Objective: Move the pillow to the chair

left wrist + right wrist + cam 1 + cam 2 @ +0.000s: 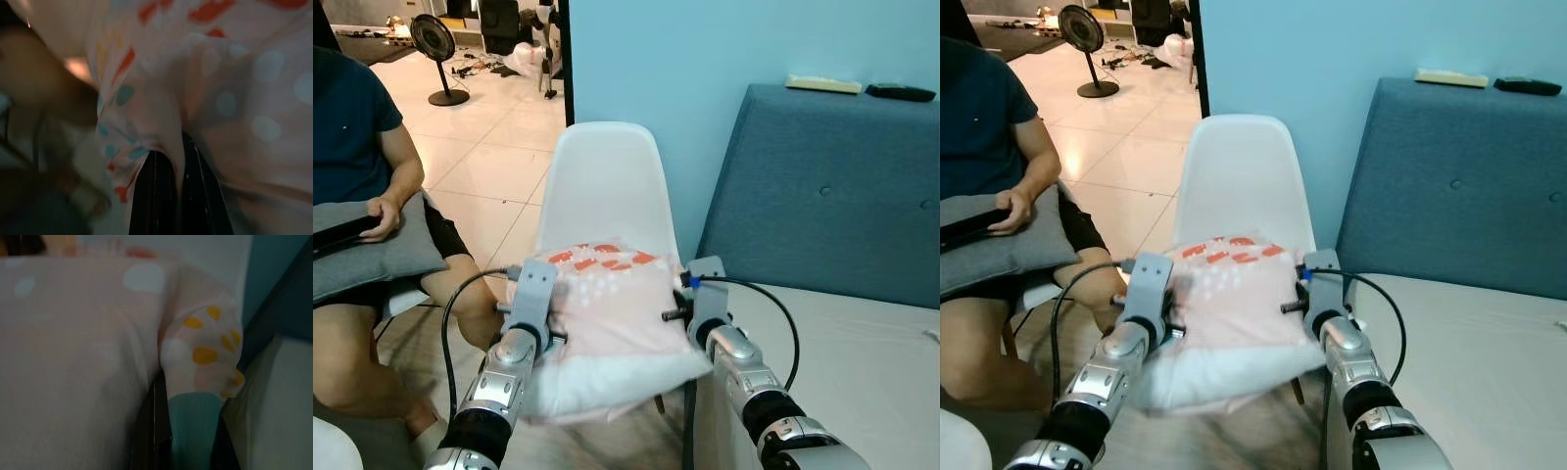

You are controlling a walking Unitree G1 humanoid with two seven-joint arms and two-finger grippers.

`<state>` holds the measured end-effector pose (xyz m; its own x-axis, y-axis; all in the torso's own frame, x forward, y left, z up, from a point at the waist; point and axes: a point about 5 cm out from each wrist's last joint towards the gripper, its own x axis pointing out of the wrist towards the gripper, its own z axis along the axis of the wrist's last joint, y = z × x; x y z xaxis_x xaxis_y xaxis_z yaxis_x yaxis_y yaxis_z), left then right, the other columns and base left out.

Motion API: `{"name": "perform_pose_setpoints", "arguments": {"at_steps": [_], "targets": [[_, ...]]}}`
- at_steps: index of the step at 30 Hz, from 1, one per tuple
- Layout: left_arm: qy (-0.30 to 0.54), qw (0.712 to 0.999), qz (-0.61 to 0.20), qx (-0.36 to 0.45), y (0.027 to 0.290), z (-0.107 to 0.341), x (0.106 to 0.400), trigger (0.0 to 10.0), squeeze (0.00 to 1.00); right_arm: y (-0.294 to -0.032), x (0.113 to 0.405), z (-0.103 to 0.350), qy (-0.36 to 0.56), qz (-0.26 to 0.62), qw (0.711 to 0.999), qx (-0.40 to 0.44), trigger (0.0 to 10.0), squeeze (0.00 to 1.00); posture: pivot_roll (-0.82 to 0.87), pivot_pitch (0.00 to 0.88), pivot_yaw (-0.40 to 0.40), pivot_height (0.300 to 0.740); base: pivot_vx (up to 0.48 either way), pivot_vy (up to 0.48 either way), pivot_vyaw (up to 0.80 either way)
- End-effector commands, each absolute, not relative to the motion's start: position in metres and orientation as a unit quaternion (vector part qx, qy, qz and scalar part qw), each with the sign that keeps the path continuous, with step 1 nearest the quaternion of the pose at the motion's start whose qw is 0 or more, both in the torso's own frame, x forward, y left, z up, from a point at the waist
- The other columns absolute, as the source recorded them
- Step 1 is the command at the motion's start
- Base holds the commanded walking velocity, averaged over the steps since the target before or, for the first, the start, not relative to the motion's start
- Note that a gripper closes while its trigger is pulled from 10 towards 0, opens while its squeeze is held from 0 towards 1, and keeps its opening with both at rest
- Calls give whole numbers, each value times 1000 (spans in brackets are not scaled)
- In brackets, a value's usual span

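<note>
A pale pink pillow [612, 323] with white dots and orange-red marks hangs between my two arms, just in front of and over the seat of a white plastic chair [607, 181]. My left gripper [553, 338] is shut on the pillow's left edge; in the left wrist view its black fingers [156, 196] pinch a fold of the fabric [171, 122]. My right gripper [677, 315] is shut on the right edge, and the right wrist view has the fabric [200, 352] squeezed between its fingers [146, 431].
A person [362, 196] sits close on the left with a grey cushion [372, 255] on the lap. A bed with a blue headboard [822, 186] stands on the right. A black fan [435, 49] stands far back on the tiled floor.
</note>
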<state>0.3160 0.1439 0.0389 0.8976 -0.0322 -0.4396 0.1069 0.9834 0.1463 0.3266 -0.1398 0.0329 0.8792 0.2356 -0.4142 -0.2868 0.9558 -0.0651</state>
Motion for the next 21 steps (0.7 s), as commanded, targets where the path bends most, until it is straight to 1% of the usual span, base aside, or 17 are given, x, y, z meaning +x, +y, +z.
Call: {"name": "perform_pose_setpoints", "arguments": {"at_steps": [1, 3, 4, 6, 7, 11, 21], "targets": [[272, 954, -39, 122, 148, 25, 309, 10000, 0, -135, 318, 20, 241, 151, 955, -87, 10000, 0, -18, 71, -34, 740, 0, 0, 0], [275, 953, -39, 116, 147, 23, 308, 10000, 0, -135, 316, 18, 244, 152, 954, -87, 10000, 0, -18, 72, -33, 740, 0, 0, 0], [256, 962, -35, 88, 145, 27, 309, 10000, 0, -133, 315, 18, 236, 151, 957, -76, 10000, 0, -17, 72, -33, 740, 0, 0, 0], [239, 967, -32, 77, 145, 31, 311, 10000, 0, -133, 316, 20, 229, 146, 960, -66, 10000, 0, -17, 72, -33, 740, 0, 0, 0], [204, 977, -17, 55, 146, 39, 314, 10000, 0, -133, 320, 26, 206, 135, 968, -44, 10000, 0, -18, 70, -31, 740, 0, 0, 0], [175, 984, 3, 44, 150, 45, 317, 10000, 0, -131, 324, 33, 181, 128, 975, -25, 10000, 0, -20, 67, -31, 740, 0, 0, 0], [175, 983, 5, 50, 153, 43, 316, 10000, 0, -131, 327, 38, 167, 125, 978, -23, 10000, 0, -17, 58, -40, 740, 0, 0, 0]]}}
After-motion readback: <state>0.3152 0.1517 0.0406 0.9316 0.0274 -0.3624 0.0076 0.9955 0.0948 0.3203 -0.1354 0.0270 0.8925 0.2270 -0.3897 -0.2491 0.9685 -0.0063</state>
